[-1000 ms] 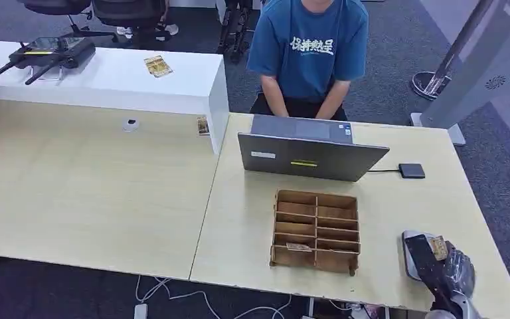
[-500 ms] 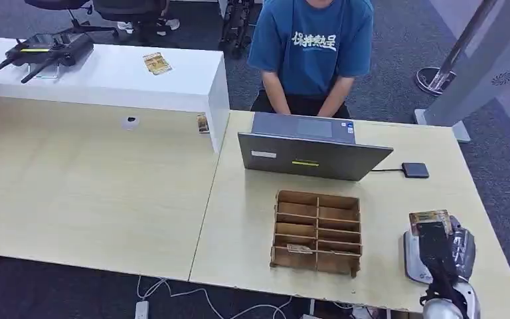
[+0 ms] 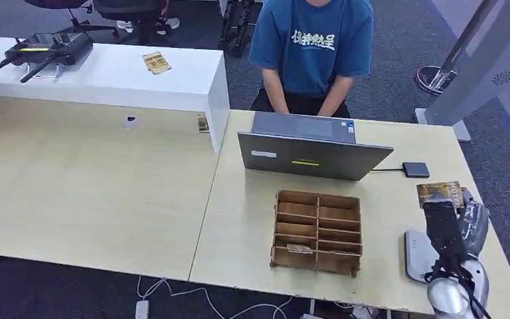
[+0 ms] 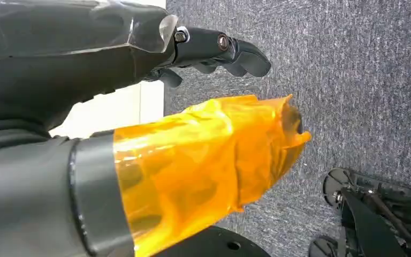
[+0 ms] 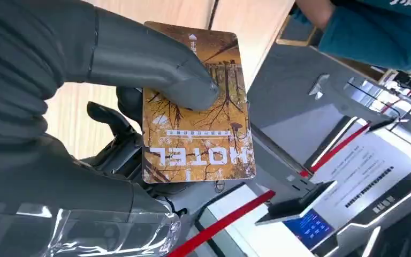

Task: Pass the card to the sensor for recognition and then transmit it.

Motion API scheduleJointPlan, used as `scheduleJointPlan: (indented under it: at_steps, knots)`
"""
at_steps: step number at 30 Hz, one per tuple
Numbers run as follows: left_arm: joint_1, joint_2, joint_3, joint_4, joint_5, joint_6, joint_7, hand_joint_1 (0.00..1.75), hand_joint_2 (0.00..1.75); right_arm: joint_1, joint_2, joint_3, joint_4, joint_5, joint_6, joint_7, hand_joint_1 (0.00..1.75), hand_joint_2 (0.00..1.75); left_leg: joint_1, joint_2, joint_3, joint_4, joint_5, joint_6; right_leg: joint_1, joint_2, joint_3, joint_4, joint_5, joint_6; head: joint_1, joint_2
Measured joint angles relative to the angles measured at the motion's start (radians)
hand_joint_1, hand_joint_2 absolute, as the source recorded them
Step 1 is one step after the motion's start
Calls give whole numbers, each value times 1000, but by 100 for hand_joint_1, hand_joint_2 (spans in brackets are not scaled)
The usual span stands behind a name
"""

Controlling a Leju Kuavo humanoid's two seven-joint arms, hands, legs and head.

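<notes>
My right hand (image 3: 457, 222) hangs over the table's right side and pinches a brown-yellow card (image 3: 438, 193) between thumb and fingers. In the right wrist view the card (image 5: 198, 112) reads "HOTEL", and the thumb of the right hand (image 5: 85, 80) presses on its face. The small black square device (image 3: 415, 169) lies flat on the table a little beyond the card, wired to the laptop (image 3: 312, 156). My left hand (image 4: 139, 107) hangs over carpet with its fingers (image 4: 219, 47) stretched out and nothing in them; its thumb is wrapped in orange tape.
A wooden compartment box (image 3: 317, 231) sits in front of the laptop with a card (image 3: 297, 247) in a front cell. A grey flat device (image 3: 413, 256) lies below my right hand. A person (image 3: 309, 53) in a blue shirt sits behind the laptop. The white counter (image 3: 106, 76) stands at the back left.
My right hand has lifted the card off the grey device and carried it up and away from the table's front edge. The camera view shifted slightly.
</notes>
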Motion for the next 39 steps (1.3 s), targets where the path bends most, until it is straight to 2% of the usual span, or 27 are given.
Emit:
scheduleJointPlan:
  at_steps: [3, 6, 11, 14, 20, 25, 33, 39]
  knots:
    - [0, 0, 0, 0, -6, -4, 1, 0, 0, -24, -7, 14, -5, 43, -26, 9, 175, 175, 0, 0, -1, 0, 0, 0, 0, 0, 0, 0, 0, 0, 0, 0]
    - [0, 1, 0, 0, -18, -6, 3, 0, 0, -82, -20, 37, -10, 132, -38, 62, 175, 175, 0, 0, -1, 0, 0, 0, 0, 1, -1, 0, 0, 0, 0, 0]
    - [0, 3, 0, 0, -43, -17, 15, 0, 0, -213, -52, 80, -6, 428, -60, 188, 175, 175, 0, 0, -1, 0, 1, 0, 0, 0, -1, 0, 1, 0, 0, 0]
    - [-1, 5, -3, 0, -58, -25, 22, 0, 0, -288, -70, 97, 13, 619, -61, 239, 175, 175, 0, 0, -1, 0, 1, 0, 0, 0, -1, 0, 1, 0, 0, 0]
    - [-2, 8, -22, 0, -74, -39, 26, 0, 0, -458, -96, 167, 103, 923, 8, 325, 175, 175, 0, 0, -1, 0, 2, -1, 0, 0, -1, 0, 2, -1, 0, 0]
    - [-2, 11, -29, 0, -79, -44, 31, 0, 0, -571, -104, 222, 171, 977, 46, 341, 175, 175, 0, -1, -1, 0, 2, -1, 0, 0, -2, 1, 2, -1, 0, 0]
    - [-2, 13, -33, 0, -81, -44, 31, 0, 0, -612, -109, 254, 214, 983, 52, 346, 175, 175, 0, -1, -2, 0, 2, -1, 0, 0, -2, 0, 2, -1, 0, 0]
    - [-3, 14, -34, 0, -86, -51, 31, 0, 0, -665, -109, 294, 240, 1064, 63, 375, 175, 175, 0, 0, -2, 0, 2, -1, 0, 0, -2, 1, 2, -1, 0, 0]
